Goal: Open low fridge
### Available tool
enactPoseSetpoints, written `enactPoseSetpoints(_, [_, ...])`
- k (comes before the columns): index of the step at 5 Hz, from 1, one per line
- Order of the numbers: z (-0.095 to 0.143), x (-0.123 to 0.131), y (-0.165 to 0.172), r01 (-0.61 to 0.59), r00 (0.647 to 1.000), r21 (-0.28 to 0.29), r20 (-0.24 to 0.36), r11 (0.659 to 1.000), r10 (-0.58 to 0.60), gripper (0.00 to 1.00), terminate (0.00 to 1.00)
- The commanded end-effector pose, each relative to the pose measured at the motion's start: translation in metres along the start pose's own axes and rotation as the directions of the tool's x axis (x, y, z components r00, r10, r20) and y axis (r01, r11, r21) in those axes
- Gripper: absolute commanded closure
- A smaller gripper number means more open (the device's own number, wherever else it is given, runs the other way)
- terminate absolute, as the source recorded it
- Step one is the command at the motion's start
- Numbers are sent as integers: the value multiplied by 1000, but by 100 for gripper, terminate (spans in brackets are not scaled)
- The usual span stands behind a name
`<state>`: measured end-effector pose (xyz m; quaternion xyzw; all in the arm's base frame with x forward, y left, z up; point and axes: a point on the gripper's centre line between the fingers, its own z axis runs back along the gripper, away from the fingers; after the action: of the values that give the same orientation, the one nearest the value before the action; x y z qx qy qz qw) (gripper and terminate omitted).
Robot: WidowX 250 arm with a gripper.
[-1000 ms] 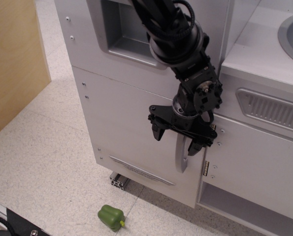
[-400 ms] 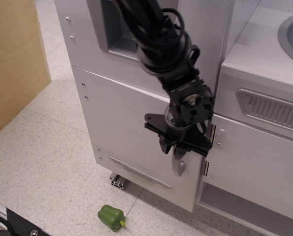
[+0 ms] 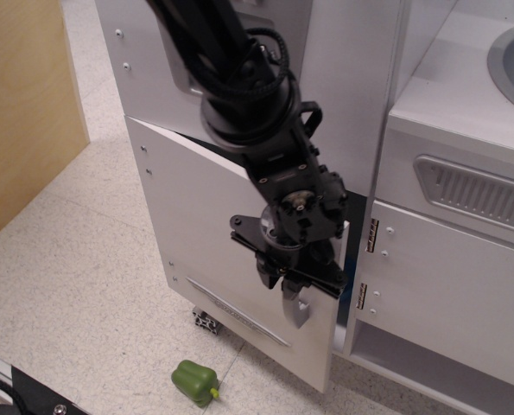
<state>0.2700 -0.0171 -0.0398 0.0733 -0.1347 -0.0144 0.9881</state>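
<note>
Swung outward since a second ago: low fridge door (image 3: 213, 225), then flush with the cabinet front, now ajar with a dark gap along its right edge beside the brass hinges (image 3: 366, 264). Shifted left and down with the door: gripper (image 3: 293, 278), black, jaws closed together on the vertical silver bar handle (image 3: 296, 307), whose lower end shows just beneath the fingertips. Hinged along the left side, free right edge tilted out toward the camera; thin horizontal grille strip (image 3: 235, 309) visible low on the panel. Interior of the compartment hidden by the door and the arm (image 3: 239, 78). Above the door: grey panel with recessed dispenser (image 3: 179, 52), largely covered by the arm and its cable bundle. To the right: smaller white cabinet door (image 3: 447, 285), shut, under a ribbed vent plate (image 3: 477, 194) and a counter with a sink rim (image 3: 511, 60). On the speckled floor (image 3: 75, 285) in front of the door, near its lower free corner but apart from it: green toy pepper (image 3: 194, 381). Just under the door's bottom edge: end of an aluminium frame rail (image 3: 206, 321). Far left: wooden panel (image 3: 23, 104), well clear of the door.
</note>
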Motion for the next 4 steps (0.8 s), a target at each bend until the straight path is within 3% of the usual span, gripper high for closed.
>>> enactPoseSetpoints(1, [40, -4, 36, -5, 1000, 73, 20, 997, 4, 0, 0])
enactPoseSetpoints(2, [72, 1, 50, -2, 998, 23, -62, 1000, 4, 0, 0])
enactPoseSetpoints(3, [98, 14, 45, -17, 999, -34, -41, 999, 16, 0, 0])
enactPoseSetpoints(4, [114, 32, 37, -33, 999, -73, 22, 997, 34, 0, 0])
